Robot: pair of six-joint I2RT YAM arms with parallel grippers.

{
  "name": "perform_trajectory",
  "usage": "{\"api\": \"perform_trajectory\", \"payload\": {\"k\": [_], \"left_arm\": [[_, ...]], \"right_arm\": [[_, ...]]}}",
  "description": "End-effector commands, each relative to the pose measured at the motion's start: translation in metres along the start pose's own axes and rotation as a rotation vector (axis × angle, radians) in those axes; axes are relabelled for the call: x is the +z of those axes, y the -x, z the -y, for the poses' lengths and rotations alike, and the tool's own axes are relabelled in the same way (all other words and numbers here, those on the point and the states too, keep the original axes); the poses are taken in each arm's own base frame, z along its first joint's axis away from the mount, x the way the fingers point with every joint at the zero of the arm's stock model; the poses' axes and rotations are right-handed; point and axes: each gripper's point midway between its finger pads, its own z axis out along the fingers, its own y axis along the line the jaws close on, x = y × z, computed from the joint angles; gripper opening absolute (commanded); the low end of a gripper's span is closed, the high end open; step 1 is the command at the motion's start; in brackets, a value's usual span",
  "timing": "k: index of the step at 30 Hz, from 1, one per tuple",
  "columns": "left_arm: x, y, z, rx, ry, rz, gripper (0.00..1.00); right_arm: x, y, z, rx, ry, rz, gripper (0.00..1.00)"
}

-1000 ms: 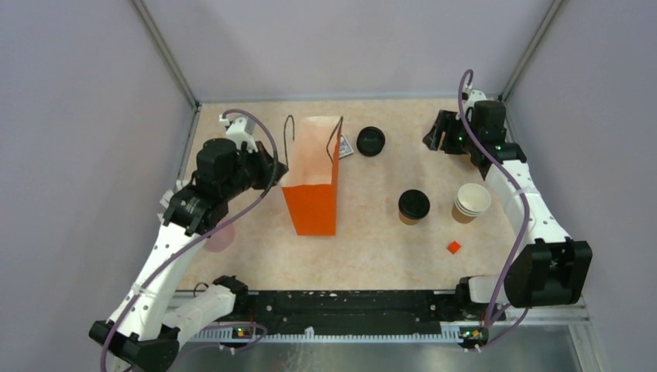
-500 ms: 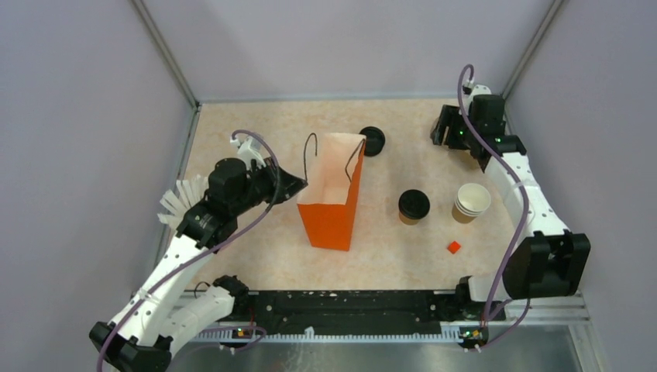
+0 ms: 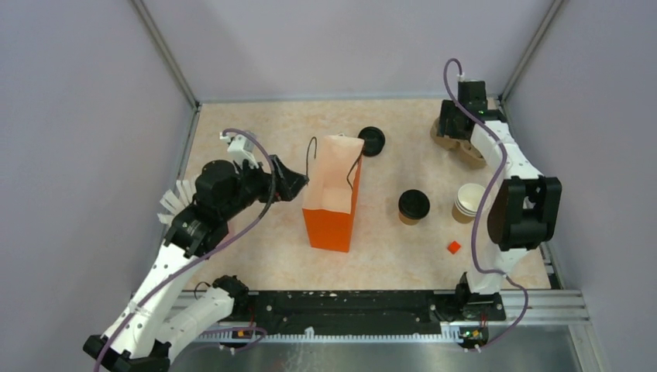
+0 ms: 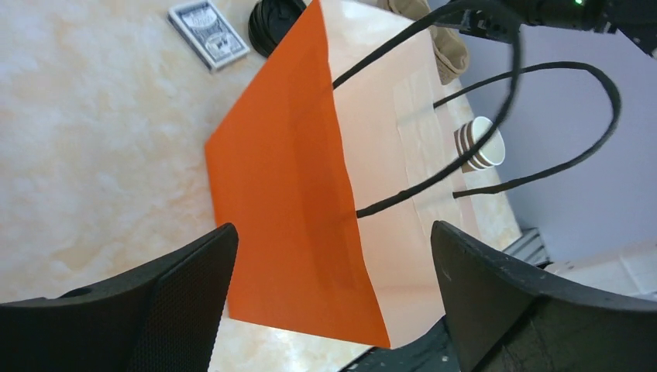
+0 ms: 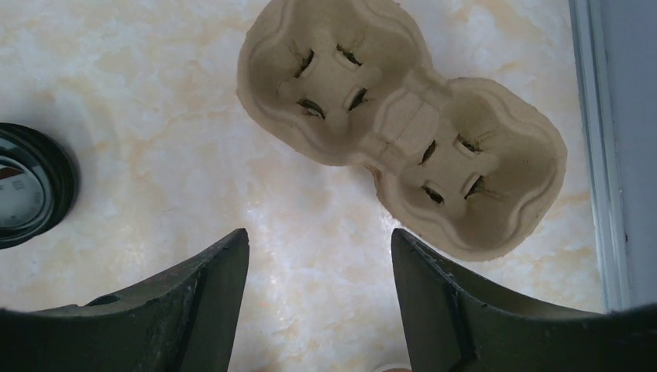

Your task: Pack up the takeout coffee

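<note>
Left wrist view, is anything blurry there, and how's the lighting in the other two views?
Left wrist view: orange bag sharp, the left end effector's fingers dark and slightly soft. Right wrist view: pulp two-cup carrier crisp, evenly lit, no glare. Top view: flat diffuse light, only faint shadows.

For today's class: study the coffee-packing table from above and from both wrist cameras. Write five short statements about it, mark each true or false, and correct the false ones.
1. The orange paper bag stands upright with its mouth open. True.
2. The lidded coffee cup sits inside the bag. False: it stands on the table, to the bag's right.
3. The pulp two-cup carrier holds two cups. False: both wells are empty.
4. The left gripper is open, next to the bag. True.
5. The right gripper is shut on the stack of nested cups. False: it is open above the carrier, holding nothing, and the stack stands apart.
</note>
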Motion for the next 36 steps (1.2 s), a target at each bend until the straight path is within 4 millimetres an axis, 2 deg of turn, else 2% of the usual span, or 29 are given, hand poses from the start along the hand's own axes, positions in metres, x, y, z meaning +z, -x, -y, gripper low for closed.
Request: {"api": "perform_trajectory", "payload": {"k": [1, 3, 5, 7, 8, 10, 12, 14, 17, 23, 28, 36], "left_arm": [[-0.026, 0.032, 0.019, 0.279, -0.054, 0.08, 0.99], [-0.035, 0.031, 0.027, 0.367, -0.102, 0.066, 0.99], [-0.04, 0.026, 0.029, 0.443, -0.138, 0.064, 0.99], [-0.041, 0.018, 0.024, 0.496, -0.15, 0.064, 0.99], [-0.042, 0.014, 0.019, 0.509, -0.142, 0.068, 0.99], [-0.05, 0.011, 0.016, 0.527, -0.149, 0.118, 0.99], [-0.056, 0.008, 0.015, 0.536, -0.172, 0.181, 0.99], [-0.061, 0.009, 0.003, 0.525, -0.131, 0.255, 0.99], [-0.067, 0.016, -0.018, 0.483, -0.027, 0.343, 0.99], [-0.066, 0.017, -0.021, 0.505, -0.022, 0.366, 0.99], [-0.059, 0.014, -0.027, 0.506, 0.001, 0.337, 0.99], [-0.057, 0.015, -0.032, 0.506, 0.029, 0.33, 0.99]], "right_arm": [[0.009, 0.026, 0.001, -0.214, 0.027, 0.027, 0.67], [0.012, 0.032, 0.001, -0.344, 0.05, 0.036, 0.67], [0.02, 0.03, -0.002, -0.466, 0.09, 0.04, 0.68], [0.028, 0.035, 0.012, -0.495, 0.012, 0.057, 0.67], [0.03, 0.034, 0.016, -0.498, 0.018, 0.054, 0.66], [0.029, 0.03, 0.008, -0.526, 0.118, 0.041, 0.66], [0.028, 0.035, 0.023, -0.55, 0.114, 0.04, 0.66], [0.026, 0.034, 0.03, -0.63, 0.122, 0.027, 0.66], [0.028, 0.031, 0.029, -0.698, 0.19, 0.014, 0.66], [0.035, 0.033, 0.03, -0.677, 0.31, -0.015, 0.62], [0.048, 0.024, 0.035, -0.712, 0.327, -0.078, 0.56], [0.065, 0.024, 0.038, -0.702, 0.349, -0.105, 0.53]]}}
